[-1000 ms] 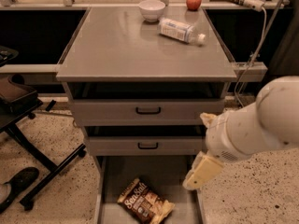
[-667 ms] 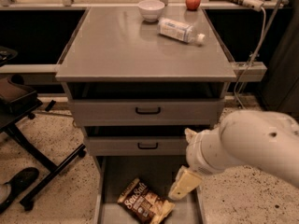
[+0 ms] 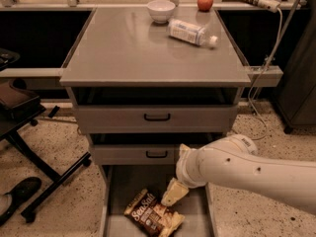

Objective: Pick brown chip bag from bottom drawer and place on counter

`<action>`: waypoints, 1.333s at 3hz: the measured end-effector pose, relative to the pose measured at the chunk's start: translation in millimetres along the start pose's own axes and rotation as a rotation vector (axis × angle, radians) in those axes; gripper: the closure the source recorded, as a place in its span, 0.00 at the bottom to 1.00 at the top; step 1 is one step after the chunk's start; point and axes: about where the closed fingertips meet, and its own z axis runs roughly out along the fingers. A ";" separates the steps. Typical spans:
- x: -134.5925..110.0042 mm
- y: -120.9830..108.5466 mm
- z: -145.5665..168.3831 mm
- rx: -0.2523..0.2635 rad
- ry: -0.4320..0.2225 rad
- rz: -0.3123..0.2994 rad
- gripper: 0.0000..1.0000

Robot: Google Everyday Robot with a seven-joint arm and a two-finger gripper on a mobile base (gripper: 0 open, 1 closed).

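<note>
Brown chip bag [image 3: 153, 215]: seen lying flat and slanted on the floor of the bottom drawer, toward its front end, with the white "Sea Salt" script facing up.
Table [image 3: 148, 63]: the wide grey top of the drawer cabinet; the things it carries are all gathered along its far edge.
Arm [image 3: 247, 169]: a thick white arm is seen reaching in from the right, crossing the right rim of the open drawer; part of the middle drawer's front is hidden by its wrist.
Bottom drawer [image 3: 118, 191]: pulled out toward the camera, its plain grey floor exposed; only the bag is seen inside.
Upper drawers: the top drawer [image 3: 123, 118] and middle drawer [image 3: 118, 154] are pushed in, each with a black handle.
Chair [image 3: 19, 127]: a dark chair with black legs stands left of the cabinet, with a dark shoe [image 3: 19, 191] beside it on the speckled floor.
Bottle [image 3: 190, 32]: a clear bottle with a white label lies on its side at the far right of the table.
Gripper [image 3: 170, 195]: held low inside the bottom drawer, just above the bag's upper right edge; contact cannot be told, but it is wide open.
Bowl [image 3: 161, 10]: a white bowl stands just behind the bottle.
Apple [image 3: 205, 2]: a red apple sits on the table's far right corner.
</note>
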 end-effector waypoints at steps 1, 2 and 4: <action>-0.7 -3.6 41.5 -0.037 -0.020 0.071 0.00; -0.7 -3.6 41.5 -0.037 -0.020 0.071 0.00; 0.3 -20.7 103.1 -0.081 -0.139 0.101 0.00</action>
